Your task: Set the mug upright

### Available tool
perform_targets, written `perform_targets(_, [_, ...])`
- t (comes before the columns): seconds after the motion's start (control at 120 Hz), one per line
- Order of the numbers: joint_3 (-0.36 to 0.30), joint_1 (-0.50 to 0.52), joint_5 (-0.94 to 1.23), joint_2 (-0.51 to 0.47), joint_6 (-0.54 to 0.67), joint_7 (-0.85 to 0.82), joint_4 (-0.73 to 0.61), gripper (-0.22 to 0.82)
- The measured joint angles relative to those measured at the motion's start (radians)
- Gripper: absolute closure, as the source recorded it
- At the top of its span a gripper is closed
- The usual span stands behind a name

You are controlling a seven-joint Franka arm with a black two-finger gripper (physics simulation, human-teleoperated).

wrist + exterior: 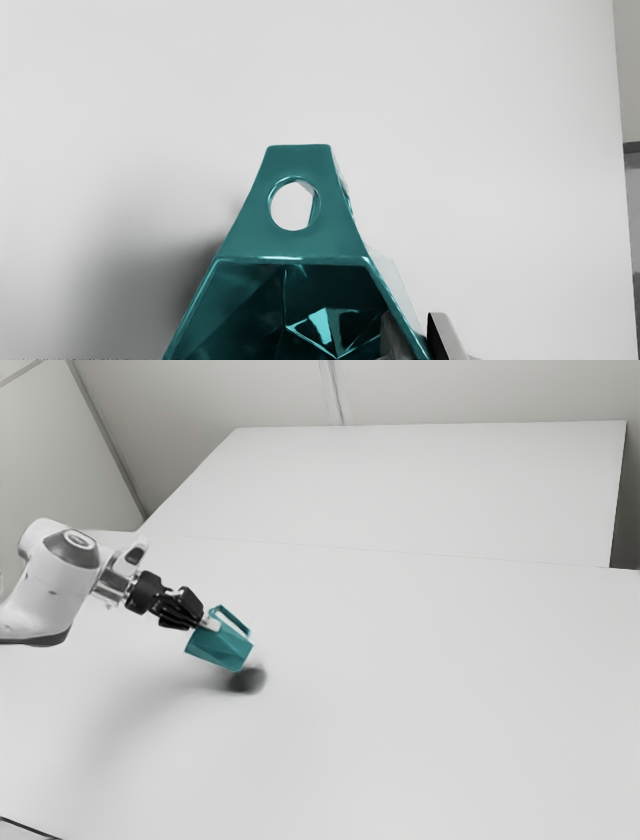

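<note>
Wrist view: a teal mug [240,305] was pinched by its wall in the gripper [208,622].
One finger [393,337] reached inside the open mouth, the other stood against the outside. The mouth faced the camera, showing a dark, glossy, faceted interior. From its rim ran a flat, tapering handle piece [300,161] with a round hole, above a pale table [150,75] bearing a soft shadow [192,275].
</note>
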Motion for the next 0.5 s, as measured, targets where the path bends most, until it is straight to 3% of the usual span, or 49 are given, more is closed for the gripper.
perform_targets(0.5, [-0.154, 0.011, 0.455, 0.021, 0.07, -0.231, 0.093, 0.78])
